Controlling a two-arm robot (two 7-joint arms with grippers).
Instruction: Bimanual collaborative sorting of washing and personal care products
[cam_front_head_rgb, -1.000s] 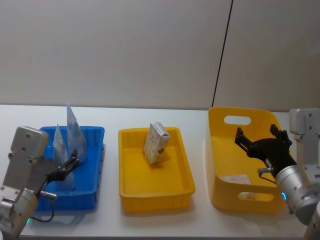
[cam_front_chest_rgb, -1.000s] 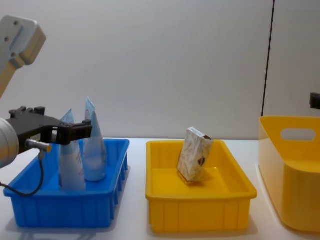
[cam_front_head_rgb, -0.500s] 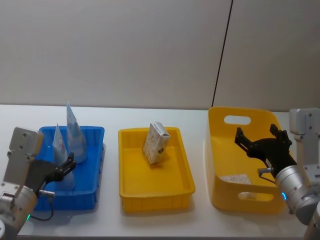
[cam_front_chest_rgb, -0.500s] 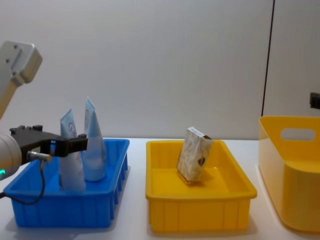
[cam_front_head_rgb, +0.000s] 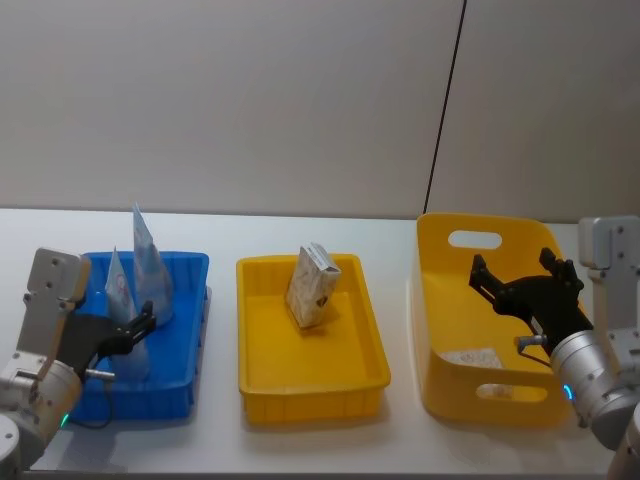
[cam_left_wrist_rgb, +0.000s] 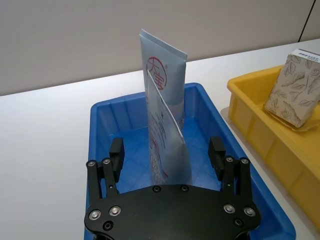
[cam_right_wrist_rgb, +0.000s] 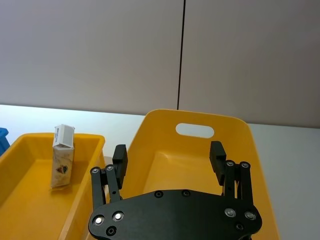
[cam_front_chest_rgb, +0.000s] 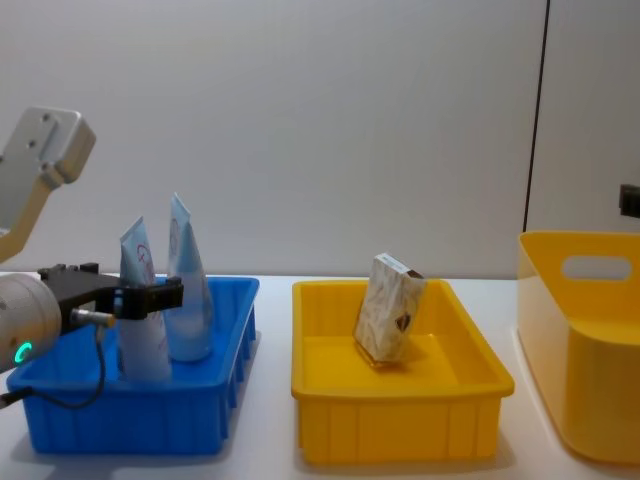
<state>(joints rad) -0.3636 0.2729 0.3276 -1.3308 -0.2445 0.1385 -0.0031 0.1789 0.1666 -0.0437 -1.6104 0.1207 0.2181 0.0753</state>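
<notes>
Done so far: two tubes stand in the blue bin (cam_front_chest_rgb: 130, 420), and one leaning carton (cam_front_chest_rgb: 388, 310) sits in the yellow tray (cam_front_chest_rgb: 400, 395). By the look of it, sorting is still under way.
Left to do: a flat carton (cam_front_head_rgb: 472, 357), whitish, lies on the floor of the deep yellow bin (cam_front_head_rgb: 440, 300). It probably belongs with the other carton.
Left pincer (cam_front_head_rgb: 140, 327): fingers spread wide, holding nothing, above the rim of the blue bin.
Nearer tube (cam_front_chest_rgb: 137, 255): in the gap between the left pincer's fingers, touching neither finger as far as the wrist view shows.
Farther tube (cam_front_chest_rgb: 183, 290): just beyond the nearer one, farther from the left pincer.
Tube axis: long axis near vertical, flat crimped end up, cap end down on the bin floor.
Right pincer (cam_right_wrist_rgb: 168, 150): fingers spread, empty, hovering above the deep yellow bin with the flat carton below it.
Leaning carton axis: long axis tilted, with the top tipping toward the right pincer's side.
Flat carton axis: roughly level; I cannot tell which way it points.
Tabletop (cam_front_head_rgb: 300, 230): carries all three containers.
</notes>
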